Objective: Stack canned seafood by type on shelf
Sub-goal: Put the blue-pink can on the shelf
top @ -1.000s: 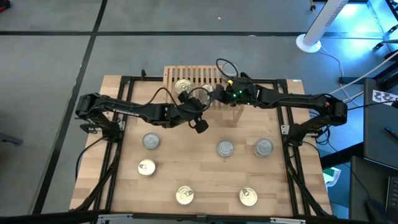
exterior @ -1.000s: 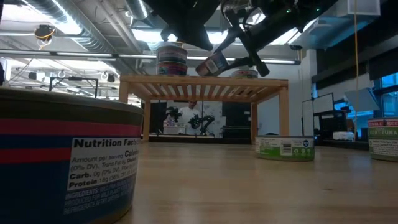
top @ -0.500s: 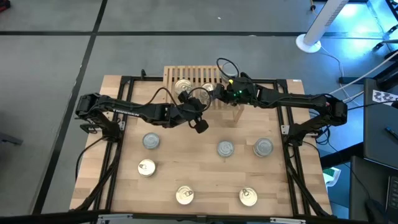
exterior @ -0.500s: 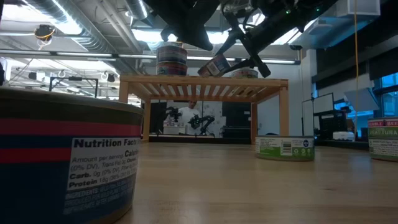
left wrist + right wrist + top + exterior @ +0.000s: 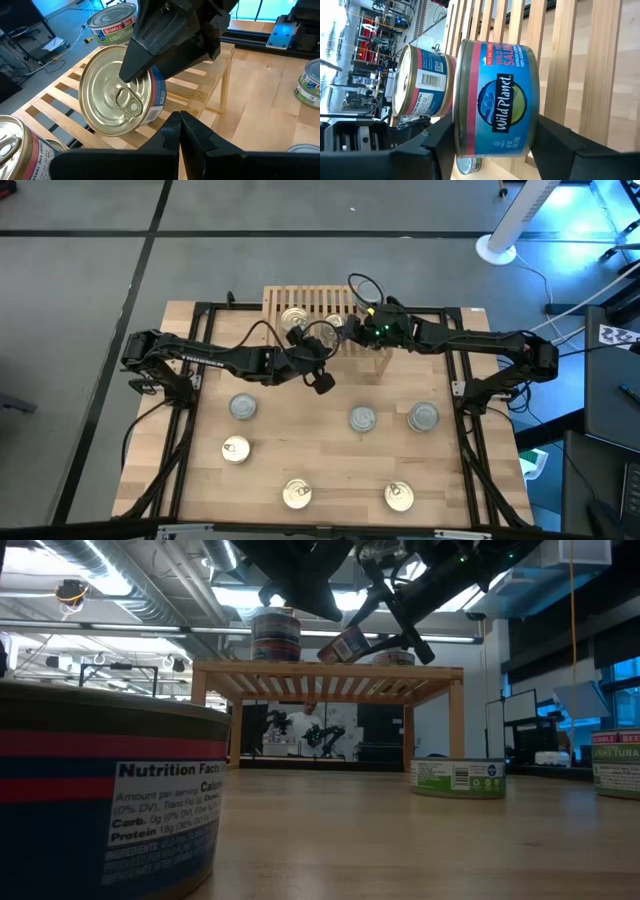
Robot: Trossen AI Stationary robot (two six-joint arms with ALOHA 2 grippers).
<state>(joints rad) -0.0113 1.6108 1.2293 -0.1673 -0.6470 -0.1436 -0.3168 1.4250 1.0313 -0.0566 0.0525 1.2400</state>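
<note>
The shelf (image 5: pixel 310 302), a low light-wood stand with a slatted top, stands at the table's far edge. On it sit a stack of cans (image 5: pixel 277 635) and one tuna can (image 5: pixel 112 20). My right gripper (image 5: pixel 342 330) is over the shelf, shut on a blue salmon can (image 5: pixel 495 110) with a gold pull-tab lid (image 5: pixel 117 97). My left gripper (image 5: pixel 322 383) is shut and holds nothing. It hovers just in front of the shelf, pointing at the held can. My right gripper pinches the salmon can by its two flat ends. One finger (image 5: pixel 150 45) lies on the gold lid and the other (image 5: pixel 555 140) on the bottom. The fingers slant down from the table's right. The can is tipped on edge just above the slats (image 5: pixel 345 643); I cannot tell whether its lower rim touches them.
Several more cans stand on the wooden tabletop: two at the left (image 5: pixel 243 407), two at the right (image 5: pixel 424 416) and two near the front edge (image 5: pixel 297 494). One can (image 5: pixel 100 800) stands close in front of the low camera. Free room lies in the table's middle.
</note>
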